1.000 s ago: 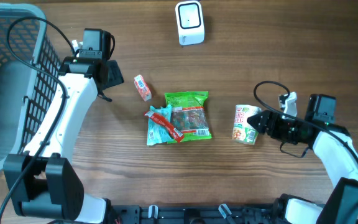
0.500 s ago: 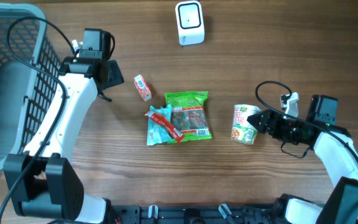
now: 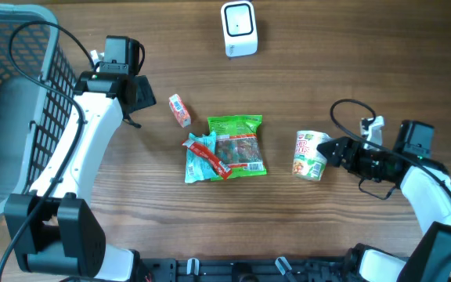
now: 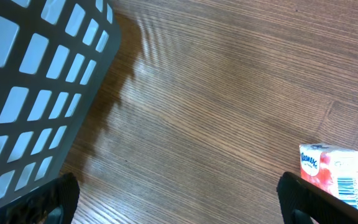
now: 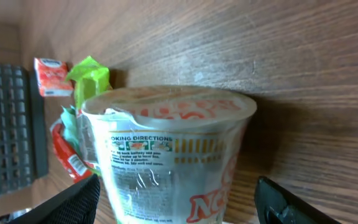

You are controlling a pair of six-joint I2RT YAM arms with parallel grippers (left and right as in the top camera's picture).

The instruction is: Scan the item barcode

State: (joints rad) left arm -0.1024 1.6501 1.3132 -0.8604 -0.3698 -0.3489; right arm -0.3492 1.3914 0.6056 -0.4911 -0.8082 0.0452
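You have the basket [image 3: 10, 94] at the table's [image 3: 382, 63] left edge and the scanner [image 3: 239, 29] at the far side, centre. The carton [image 3: 179, 110] lies left of and behind the bags [image 3: 237, 146] mid-table. Right of them the cup [image 3: 309, 155] seems to lie on its side, just before the right gripper [image 3: 327, 150].

"OKING DIRECTIONS" is read on the noodle cup [image 5: 166, 155]. Blue lettering on the pink packet [image 4: 331, 174] is noted but illegible.
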